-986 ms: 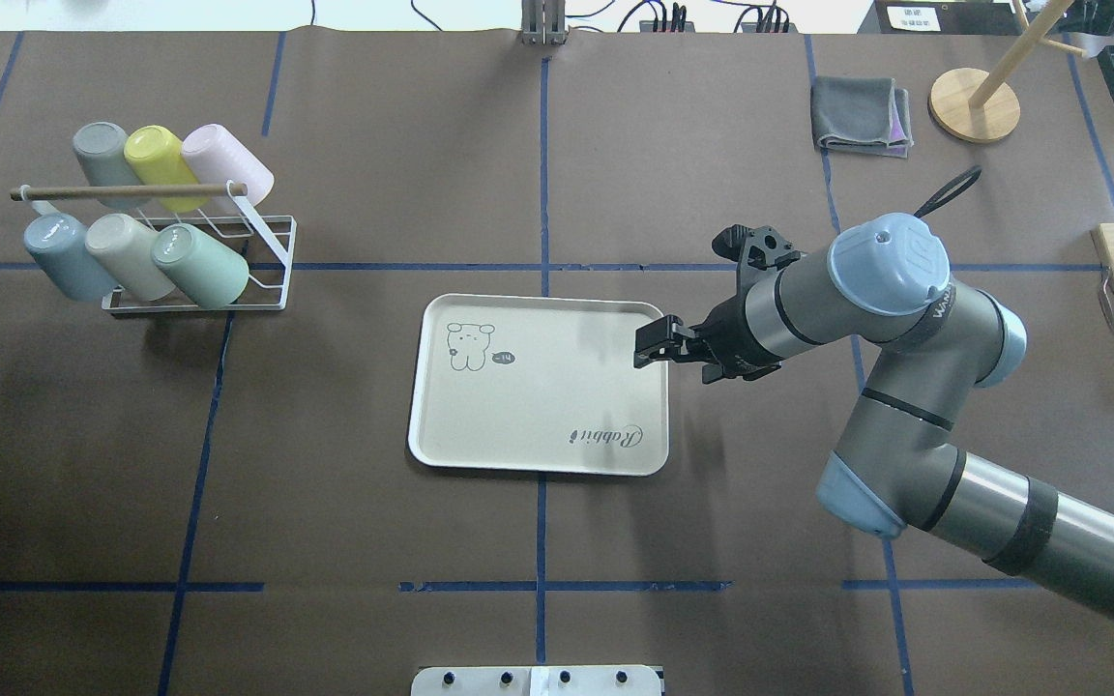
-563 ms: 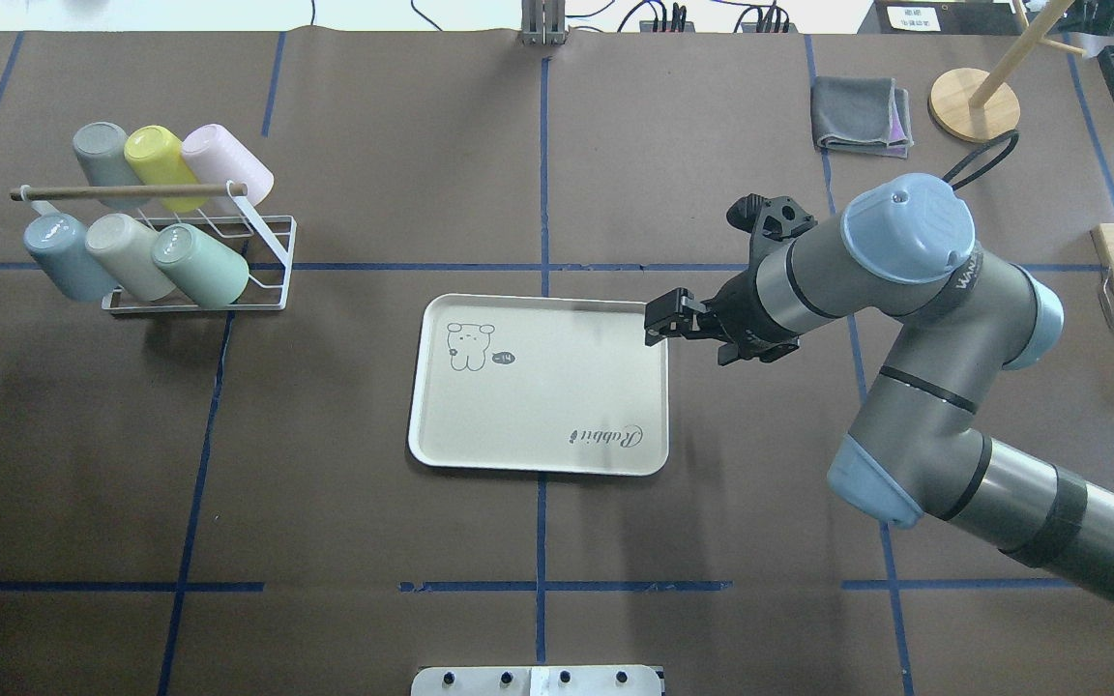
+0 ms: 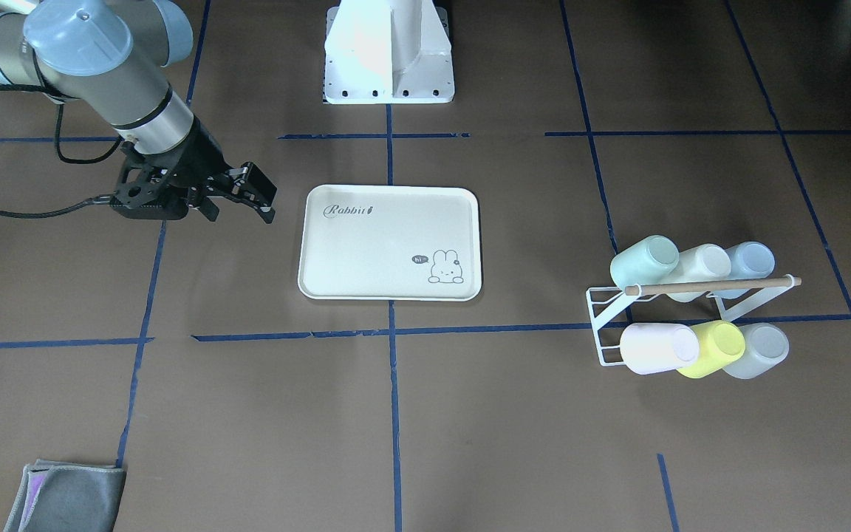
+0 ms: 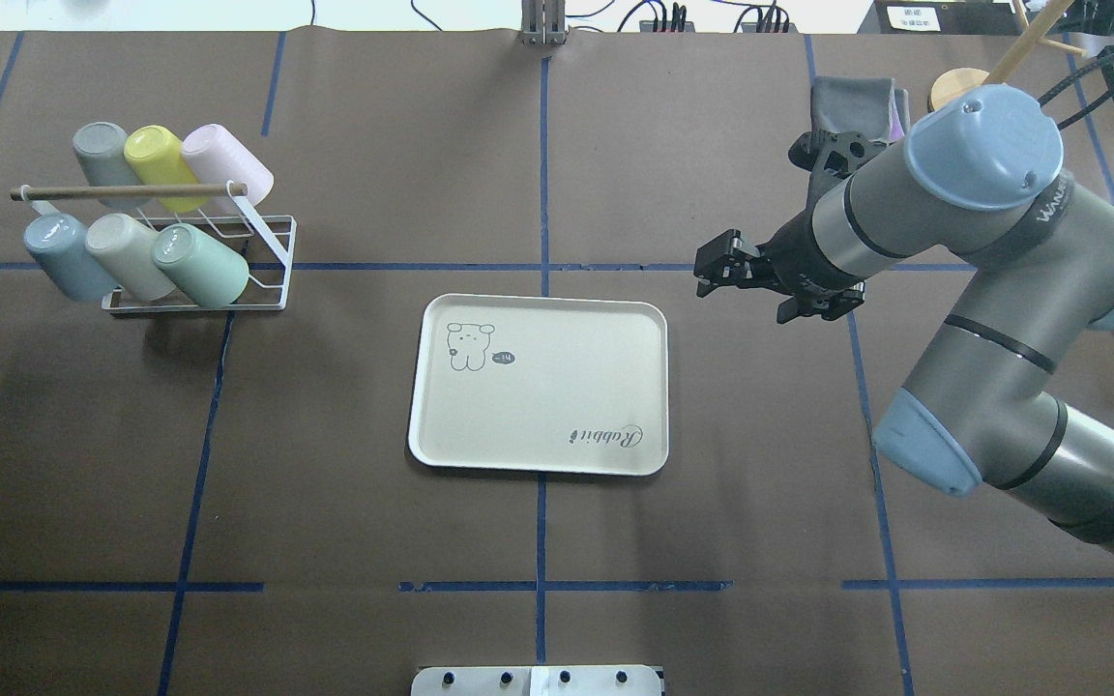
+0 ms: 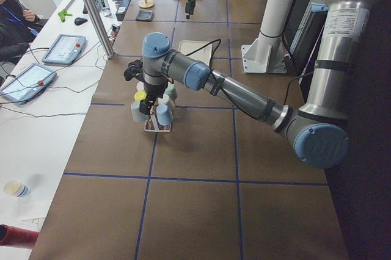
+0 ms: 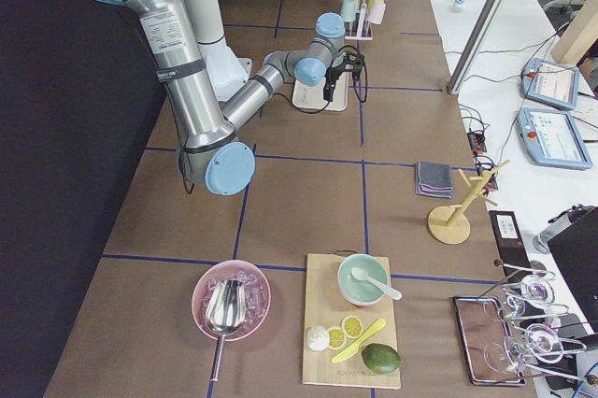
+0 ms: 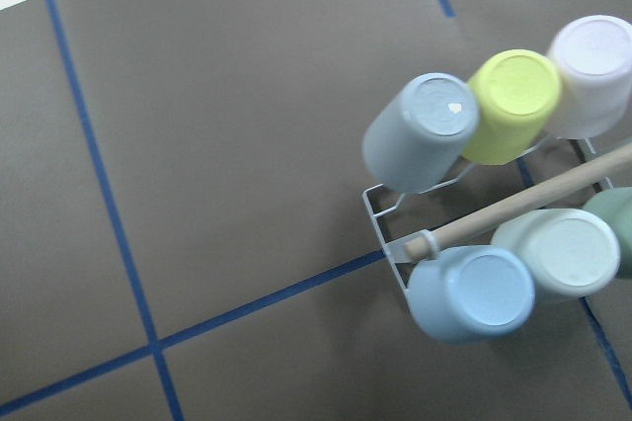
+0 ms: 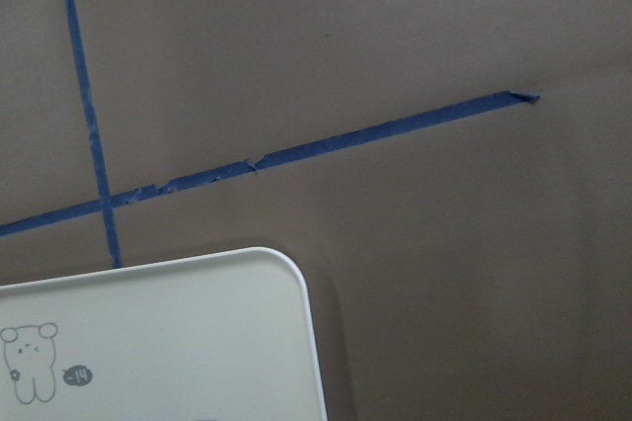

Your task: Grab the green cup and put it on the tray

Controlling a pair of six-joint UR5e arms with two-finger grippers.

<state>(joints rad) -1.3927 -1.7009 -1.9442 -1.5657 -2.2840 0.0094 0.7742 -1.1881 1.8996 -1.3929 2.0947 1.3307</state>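
Seen from overhead, the right gripper (image 4: 704,274) is pulling back from the tray (image 4: 538,406). A second ago it was hanging over the tray's 3 o'clock edge. Now it is sitting off the tray altogether, past the 2 o'clock corner, above the table (image 4: 673,174). Its jaws are standing fully open and carrying nothing.

The tray is lying bare. The green cup (image 4: 201,265) is resting tilted in the rack (image 4: 288,253), well apart from the tray at about its 10 o'clock. It is sitting at the 3 o'clock end of the rack's near row, just beside a cream cup (image 4: 127,253).

The left gripper (image 5: 145,105) is hanging near the rack in the left side view; I cannot tell whether its jaws are apart. The right arm is probably clearing the way, and the pick, not yet begun, is looking like the left arm's job.
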